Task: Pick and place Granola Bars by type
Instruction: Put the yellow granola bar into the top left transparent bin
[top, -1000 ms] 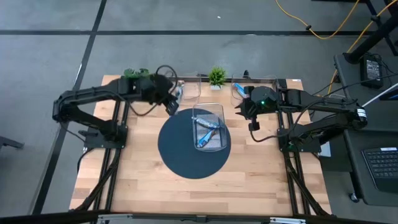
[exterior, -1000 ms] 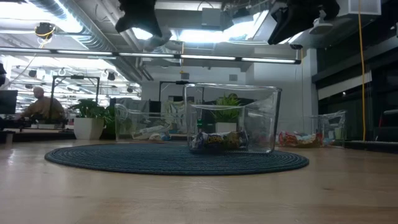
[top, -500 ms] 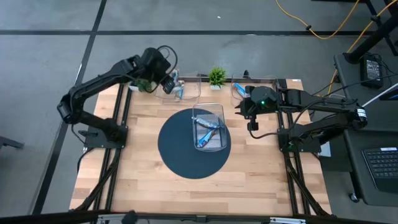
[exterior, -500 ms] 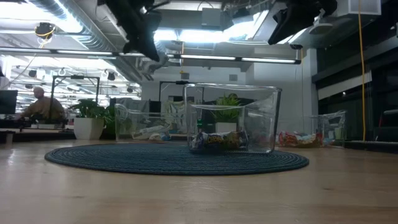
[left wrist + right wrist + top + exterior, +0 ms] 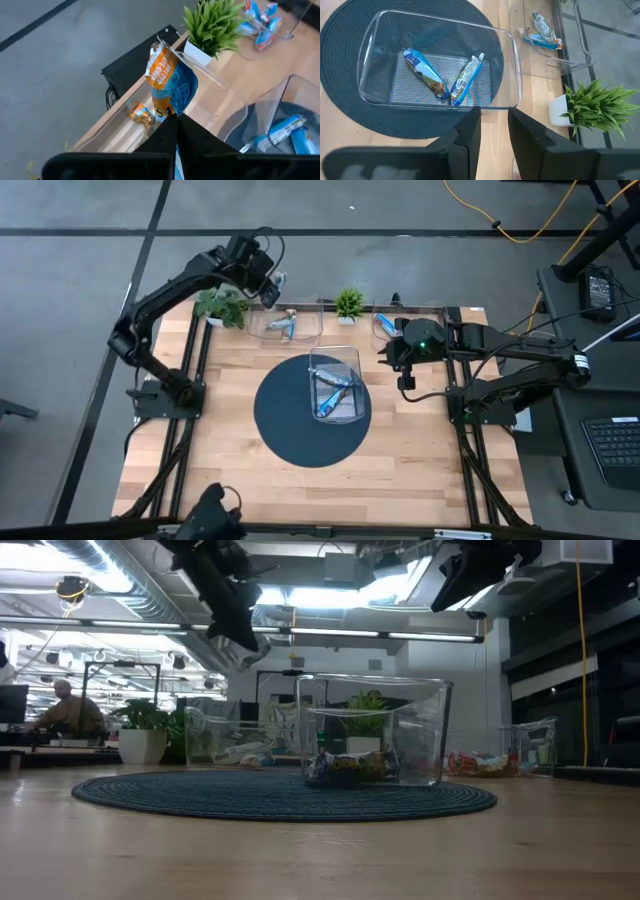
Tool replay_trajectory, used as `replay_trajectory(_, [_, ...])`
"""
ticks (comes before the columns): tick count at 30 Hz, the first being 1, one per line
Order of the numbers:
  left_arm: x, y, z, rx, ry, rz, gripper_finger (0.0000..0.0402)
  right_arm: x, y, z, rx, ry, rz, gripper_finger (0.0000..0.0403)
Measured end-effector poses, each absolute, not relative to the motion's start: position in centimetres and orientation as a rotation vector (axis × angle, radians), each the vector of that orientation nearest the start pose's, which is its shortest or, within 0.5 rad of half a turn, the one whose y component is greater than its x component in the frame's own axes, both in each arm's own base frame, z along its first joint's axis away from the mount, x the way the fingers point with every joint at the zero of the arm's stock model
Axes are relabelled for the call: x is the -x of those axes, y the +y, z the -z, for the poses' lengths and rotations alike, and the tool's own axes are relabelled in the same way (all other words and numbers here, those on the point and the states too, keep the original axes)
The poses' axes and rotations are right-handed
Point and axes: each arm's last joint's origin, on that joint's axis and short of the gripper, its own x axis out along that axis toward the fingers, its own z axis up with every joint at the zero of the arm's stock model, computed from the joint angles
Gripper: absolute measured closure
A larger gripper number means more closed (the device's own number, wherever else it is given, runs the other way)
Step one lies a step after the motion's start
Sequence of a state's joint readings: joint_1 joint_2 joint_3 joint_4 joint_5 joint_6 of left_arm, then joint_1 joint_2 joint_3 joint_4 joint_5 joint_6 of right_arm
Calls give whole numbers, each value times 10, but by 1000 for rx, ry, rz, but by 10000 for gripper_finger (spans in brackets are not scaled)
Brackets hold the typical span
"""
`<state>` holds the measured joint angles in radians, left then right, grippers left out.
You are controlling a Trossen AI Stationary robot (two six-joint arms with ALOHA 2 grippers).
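Observation:
My left gripper (image 5: 271, 287) is raised over the table's far left, above the far-left clear bin (image 5: 286, 326), and is shut on a blue and orange granola bar (image 5: 171, 82). That bin holds a few bars (image 5: 141, 114). The centre clear bin (image 5: 335, 384) stands on the round dark mat (image 5: 290, 430) with two blue bars (image 5: 445, 77) lying on its floor. My right gripper (image 5: 493, 135) hangs open and empty beside the centre bin's right side (image 5: 404, 366). My left gripper pinches the bar's lower end (image 5: 169, 111) between its two fingers. The bar stands out past the fingertips, its orange end farthest from them. It is lifted clear, above the far-left bin.
A far-right clear bin (image 5: 386, 325) holds blue and red bars. A small green plant (image 5: 349, 302) stands between the two far bins, and another (image 5: 222, 306) at the far left corner. A dark shape (image 5: 213, 515) shows at the table's near edge.
My left gripper has gone from the centre bin's far-left corner toward the table's far edge, carrying the bar over the far-left bin. It has stayed shut.

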<state>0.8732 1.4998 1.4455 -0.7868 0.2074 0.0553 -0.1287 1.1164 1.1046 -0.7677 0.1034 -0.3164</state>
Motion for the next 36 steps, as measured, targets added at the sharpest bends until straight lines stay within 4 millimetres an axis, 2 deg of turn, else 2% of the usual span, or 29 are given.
replay_trajectory(3, [-211,246,-338,381,797,-587,400,-216,-31,-330,289,810,95,302])
replay_trajectory(12, [-222,267,-302,386,943,-538,400,-216,-31,-330,253,810,111,302])
replay_trajectory(29, [-247,275,-240,321,1185,-431,400,-215,-31,-329,244,818,114,302])
replay_trajectory(36, [-250,277,-227,366,1211,-413,390,-215,-31,-329,244,819,114,302])
